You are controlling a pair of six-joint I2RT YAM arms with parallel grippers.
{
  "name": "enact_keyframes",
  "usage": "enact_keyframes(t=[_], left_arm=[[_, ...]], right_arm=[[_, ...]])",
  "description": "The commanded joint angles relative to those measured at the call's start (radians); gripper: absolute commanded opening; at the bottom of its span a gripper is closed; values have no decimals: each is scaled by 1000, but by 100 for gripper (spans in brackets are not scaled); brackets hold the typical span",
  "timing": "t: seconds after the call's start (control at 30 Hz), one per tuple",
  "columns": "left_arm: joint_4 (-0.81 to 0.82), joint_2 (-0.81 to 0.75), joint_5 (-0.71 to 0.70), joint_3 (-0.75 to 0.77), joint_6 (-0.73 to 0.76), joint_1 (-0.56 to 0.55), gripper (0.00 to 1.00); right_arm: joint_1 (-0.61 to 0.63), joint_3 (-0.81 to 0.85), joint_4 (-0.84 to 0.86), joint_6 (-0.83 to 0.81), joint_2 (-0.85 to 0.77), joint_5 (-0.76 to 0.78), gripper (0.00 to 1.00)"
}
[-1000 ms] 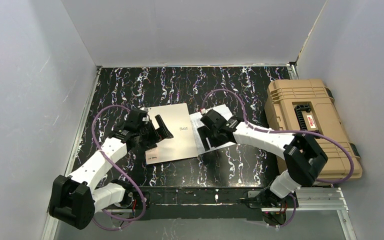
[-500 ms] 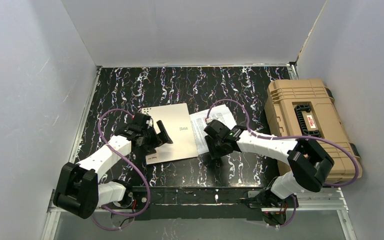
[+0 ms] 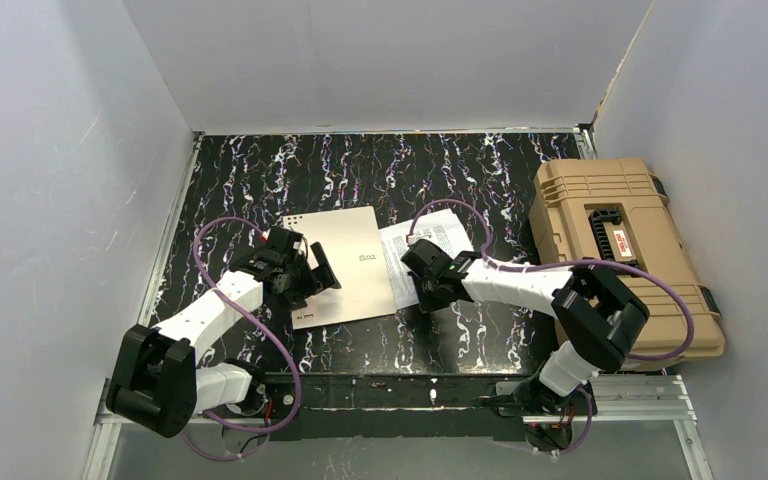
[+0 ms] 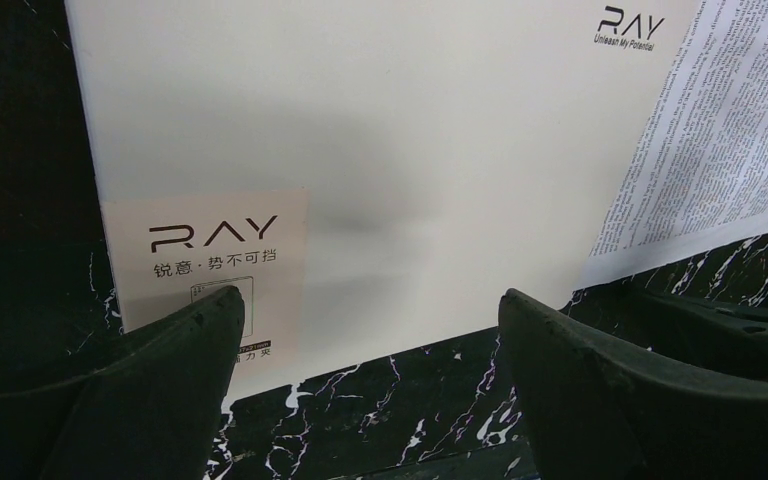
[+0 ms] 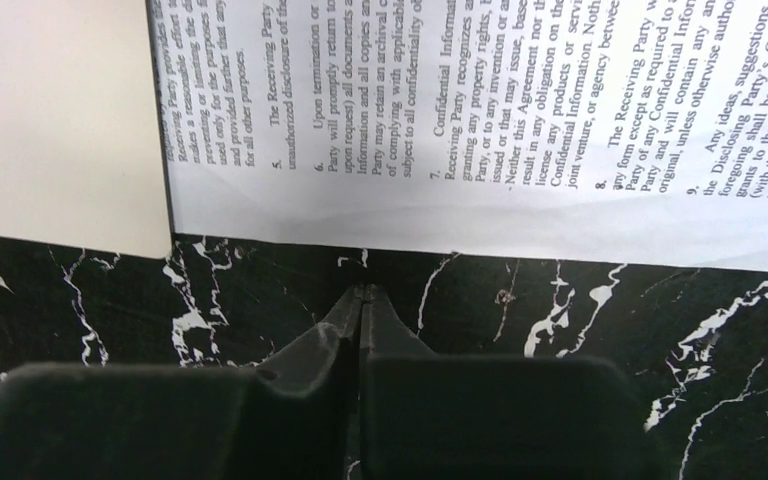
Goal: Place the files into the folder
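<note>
The folder (image 3: 350,262) (image 4: 360,130) lies shut and flat on the marbled table, tan cover up. The files (image 3: 443,235) (image 5: 520,120), white printed sheets, lie flat against its right edge; whether that edge is tucked under the cover I cannot tell. My left gripper (image 3: 325,265) (image 4: 370,300) is open wide, hovering over the folder's near edge, one finger above its printed label, nothing between the fingers. My right gripper (image 3: 423,298) (image 5: 363,290) is shut, its tips on the table just short of the files' near edge, close to the folder's corner (image 5: 50,120), holding nothing.
A bulky tan plastic case (image 3: 610,250) with a black handle stands along the right side of the table. White walls close in the left, back and right. Purple cables loop over both arms.
The right gripper has gone from open to shut and has slid a little toward the near edge of the files. The left arm pulled back slightly, its gripper still open.
</note>
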Motion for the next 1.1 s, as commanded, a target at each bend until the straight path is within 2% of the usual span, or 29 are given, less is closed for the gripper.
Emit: enact_keyframes(t=[0.0, 0.07, 0.5, 1.07], left_arm=[[-63, 1, -63, -18, 19, -4, 98], [-74, 2, -75, -18, 21, -3, 98], [-123, -8, -159, -7, 33, -3, 98], [-147, -16, -175, -16, 39, -4, 98]], right_arm=[[4, 21, 32, 14, 63, 28, 5], [4, 36, 29, 14, 85, 54, 1], [-74, 147, 83, 32, 244, 164, 1], [-275, 205, 142, 7, 318, 140, 1]])
